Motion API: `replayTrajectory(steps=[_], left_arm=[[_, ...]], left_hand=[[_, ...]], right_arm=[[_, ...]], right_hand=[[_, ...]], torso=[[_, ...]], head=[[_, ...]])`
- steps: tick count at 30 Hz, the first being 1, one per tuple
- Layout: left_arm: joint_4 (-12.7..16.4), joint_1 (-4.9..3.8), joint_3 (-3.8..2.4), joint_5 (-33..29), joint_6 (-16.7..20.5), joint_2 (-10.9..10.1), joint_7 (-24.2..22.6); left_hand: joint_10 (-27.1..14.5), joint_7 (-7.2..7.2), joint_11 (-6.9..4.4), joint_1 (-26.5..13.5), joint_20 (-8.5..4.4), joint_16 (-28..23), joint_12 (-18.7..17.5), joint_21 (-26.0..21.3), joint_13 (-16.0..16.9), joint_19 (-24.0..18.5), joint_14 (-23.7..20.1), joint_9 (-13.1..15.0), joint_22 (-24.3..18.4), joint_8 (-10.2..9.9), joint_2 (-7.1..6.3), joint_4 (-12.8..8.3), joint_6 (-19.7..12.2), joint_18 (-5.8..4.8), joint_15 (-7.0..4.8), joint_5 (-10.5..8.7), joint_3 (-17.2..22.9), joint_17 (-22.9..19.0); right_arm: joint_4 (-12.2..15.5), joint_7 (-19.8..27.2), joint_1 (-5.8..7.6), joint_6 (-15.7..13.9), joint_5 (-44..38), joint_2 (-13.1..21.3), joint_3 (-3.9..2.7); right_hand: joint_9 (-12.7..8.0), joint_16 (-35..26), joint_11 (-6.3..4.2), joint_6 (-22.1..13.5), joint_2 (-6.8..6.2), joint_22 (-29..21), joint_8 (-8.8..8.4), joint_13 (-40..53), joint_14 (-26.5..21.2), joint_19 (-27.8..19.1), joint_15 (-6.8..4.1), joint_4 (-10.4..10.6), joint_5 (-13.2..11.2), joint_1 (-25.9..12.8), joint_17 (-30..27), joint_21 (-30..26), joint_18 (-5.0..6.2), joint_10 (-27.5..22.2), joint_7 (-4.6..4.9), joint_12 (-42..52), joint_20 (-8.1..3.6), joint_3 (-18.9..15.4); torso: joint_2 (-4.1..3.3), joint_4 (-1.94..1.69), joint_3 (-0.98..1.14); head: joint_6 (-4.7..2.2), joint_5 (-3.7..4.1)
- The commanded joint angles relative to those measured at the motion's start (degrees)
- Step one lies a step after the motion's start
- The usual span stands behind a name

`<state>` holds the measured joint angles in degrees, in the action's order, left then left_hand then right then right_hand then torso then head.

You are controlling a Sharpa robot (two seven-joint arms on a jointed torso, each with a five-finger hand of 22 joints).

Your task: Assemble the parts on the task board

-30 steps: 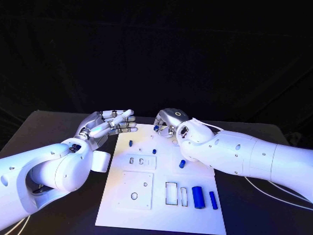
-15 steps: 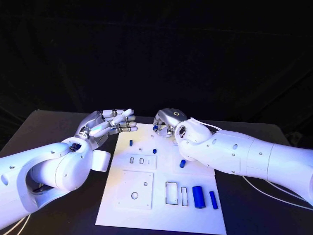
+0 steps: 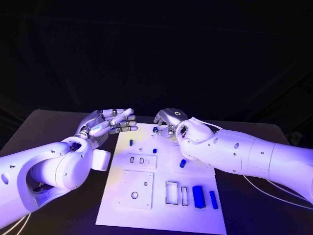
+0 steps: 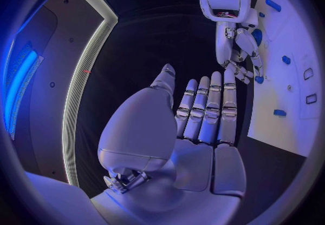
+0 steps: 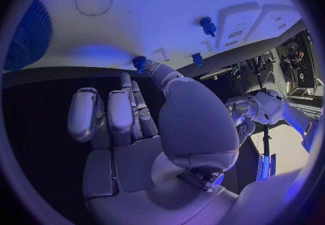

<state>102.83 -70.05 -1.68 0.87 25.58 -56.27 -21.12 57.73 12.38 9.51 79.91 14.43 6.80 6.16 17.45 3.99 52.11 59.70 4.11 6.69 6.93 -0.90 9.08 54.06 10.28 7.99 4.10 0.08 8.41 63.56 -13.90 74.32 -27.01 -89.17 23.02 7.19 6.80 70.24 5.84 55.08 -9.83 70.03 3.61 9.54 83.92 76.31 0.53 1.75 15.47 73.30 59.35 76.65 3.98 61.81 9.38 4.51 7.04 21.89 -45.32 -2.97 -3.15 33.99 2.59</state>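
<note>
The white task board [image 3: 164,215] lies in the middle of the table. My right hand [image 3: 169,122] is at the board's far edge, fingers curled down. Its thumb is at a small blue part [image 5: 140,63], which also appears as the small blue part [image 3: 155,129] in the head view and as the small blue part [image 4: 259,79] in the left wrist view. My left hand [image 3: 111,123] hovers over the far left corner of the board, fingers straight and holding nothing. Blue pegs [image 3: 130,143] [image 3: 155,151] [image 3: 183,163] stand on the far half of the board.
A blue block [image 3: 198,197] and a thin blue bar [image 3: 213,199] lie near the front right, beside two rectangular slots [image 3: 171,192]. A sub-plate with an oval hole [image 3: 135,195] sits front left. A large blue toothed wheel [image 5: 27,35] is next to my right hand.
</note>
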Motion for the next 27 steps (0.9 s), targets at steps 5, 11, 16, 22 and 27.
replayTrajectory(steps=[5,11,16,22,27], left_arm=[[-0.24,-0.18,-0.06,-0.16,-1.19,-0.29,-0.12],[-0.41,-0.36,-0.05,-0.2,-1.32,-0.75,-0.1],[-0.66,-0.44,-0.05,-0.21,-1.43,-0.96,-0.15],[-1.08,-0.48,-0.05,-0.21,-1.53,-1.15,-0.2],[-1.31,-0.48,-0.05,-0.22,-1.56,-1.24,-0.25]], left_hand=[[0.04,0.26,0.55,0.02,0.01,-0.2,-0.36,-0.3,-0.03,-0.53,-0.42,-0.06,-0.06,-0.19,0.67,-0.1,0.18,0.19,0.0,-0.2,-0.19,0.06],[0.0,0.28,0.58,0.0,0.04,-0.29,-0.42,-0.34,-0.04,-0.57,-0.44,-0.07,-0.09,-0.25,0.68,-0.12,0.14,0.2,0.02,-0.21,-0.23,0.07],[0.0,0.28,0.58,0.0,0.04,-0.29,-0.42,-0.34,-0.04,-0.57,-0.44,-0.07,-0.09,-0.25,0.68,-0.12,0.14,0.2,0.02,-0.21,-0.23,0.07],[-0.01,0.26,0.59,0.04,0.05,-0.35,-0.46,-0.35,-0.04,-0.59,-0.44,-0.07,-0.11,-0.27,0.68,-0.16,0.13,0.2,0.03,-0.2,-0.24,0.08],[-0.02,0.26,0.59,0.08,0.06,-0.38,-0.48,-0.36,-0.04,-0.6,-0.45,-0.08,-0.12,-0.3,0.68,-0.2,0.11,0.21,0.03,-0.2,-0.24,0.08]], right_arm=[[7.7,-0.33,0.61,-2.05,2.16,6.63,-0.4],[15.27,0.72,1.85,2.44,9.44,15.31,-1.2],[17.69,0.82,2.28,7.68,12.63,20.01,-1.45],[17.27,0.38,2.43,11.1,13.74,22.04,-1.54],[16.12,0.04,2.33,12.34,13.66,21.88,-1.55]], right_hand=[[0.58,0.57,-0.4,2.73,0.41,2.21,1.21,0.71,0.63,1.58,0.13,0.39,0.53,0.59,0.77,1.21,0.27,3.22,0.05,2.59,-0.15,-0.53],[0.6,2.31,-2.06,3.0,-1.38,5.07,0.96,3.34,1.36,3.64,-1.09,2.01,1.35,-1.71,2.94,3.08,-0.36,11.23,-0.88,7.56,-1.07,-3.23],[0.94,5.38,-3.0,1.0,-1.55,8.02,1.59,11.93,2.23,5.64,-2.33,3.14,1.99,-0.75,6.85,5.04,-1.07,11.9,-1.24,16.62,-2.28,-9.8],[2.43,11.65,-2.79,-2.13,0.37,10.83,4.91,42.06,3.42,7.26,-1.72,6.75,2.39,3.3,15.89,6.65,-1.66,8.45,-1.2,47.55,-1.77,-16.67],[2.84,14.14,-2.26,-3.81,0.58,11.87,5.99,52.15,4.05,7.88,-1.22,8.47,2.46,4.38,20.0,7.25,-1.83,10.98,-0.83,57.96,-1.58,-17.87]], torso=[[0.15,0.36,-0.04],[0.51,1.17,-0.12],[0.64,1.4,-0.02],[0.58,1.33,-0.03],[0.55,1.35,-0.05]], head=[[-0.4,-0.09],[-0.39,-0.04],[-0.46,-0.12],[-0.17,0.1],[0.13,0.15]])
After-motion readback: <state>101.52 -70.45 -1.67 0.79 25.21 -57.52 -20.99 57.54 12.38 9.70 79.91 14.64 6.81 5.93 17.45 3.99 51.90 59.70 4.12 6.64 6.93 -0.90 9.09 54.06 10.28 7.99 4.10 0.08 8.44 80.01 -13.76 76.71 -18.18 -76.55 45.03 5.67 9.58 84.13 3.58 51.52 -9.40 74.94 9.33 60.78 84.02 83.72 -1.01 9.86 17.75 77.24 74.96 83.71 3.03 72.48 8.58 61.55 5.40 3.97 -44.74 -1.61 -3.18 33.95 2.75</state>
